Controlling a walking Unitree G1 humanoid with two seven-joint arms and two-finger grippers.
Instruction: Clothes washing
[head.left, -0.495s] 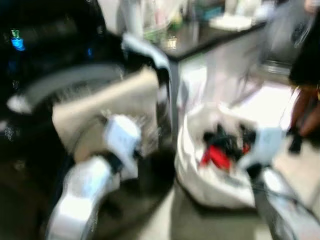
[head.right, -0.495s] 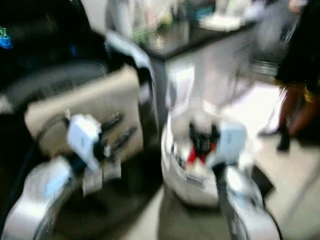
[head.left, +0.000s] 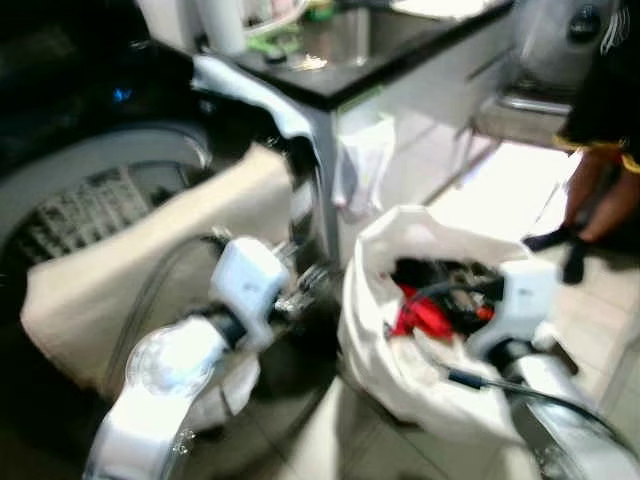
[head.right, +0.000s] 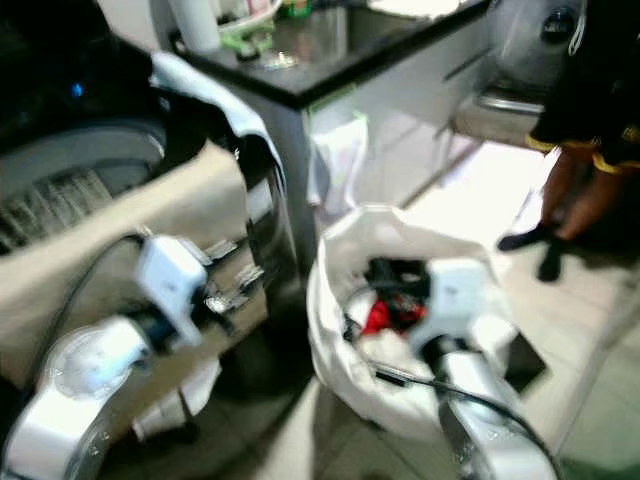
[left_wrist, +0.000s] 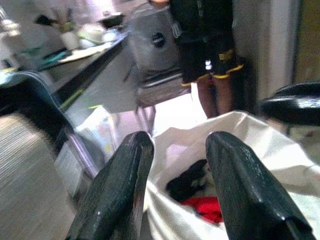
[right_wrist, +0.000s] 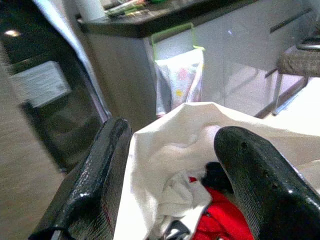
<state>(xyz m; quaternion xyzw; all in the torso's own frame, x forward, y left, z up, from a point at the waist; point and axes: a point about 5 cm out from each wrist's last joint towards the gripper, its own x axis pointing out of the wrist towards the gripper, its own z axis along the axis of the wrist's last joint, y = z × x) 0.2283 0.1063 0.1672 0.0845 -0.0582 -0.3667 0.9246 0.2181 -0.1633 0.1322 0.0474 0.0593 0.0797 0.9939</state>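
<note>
A white laundry bag (head.left: 400, 372) stands open on the floor, holding a red garment (head.left: 427, 316) and black clothes (head.left: 440, 274). To its left is the washing machine (head.left: 80, 205), with a beige cloth (head.left: 150, 262) draped over its opening. My left gripper (left_wrist: 175, 185) is open between the machine front and the bag, its fingers (head.left: 305, 284) pointing toward the bag. My right gripper (right_wrist: 175, 185) is open just above the bag's mouth, with nothing between its fingers; its white wrist (head.left: 520, 290) hangs over the bag's right rim.
A dark counter (head.left: 350, 55) with bottles runs behind the machine, and a patterned towel (head.left: 365, 165) hangs on its side. A person (head.left: 600, 150) in dark clothes stands at the right on the tiled floor. A stool (head.left: 520, 108) is beside them.
The whole picture has shifted and sharpened, so the camera has moved. Both arms hold much the same places beside the machine and over the bag.
</note>
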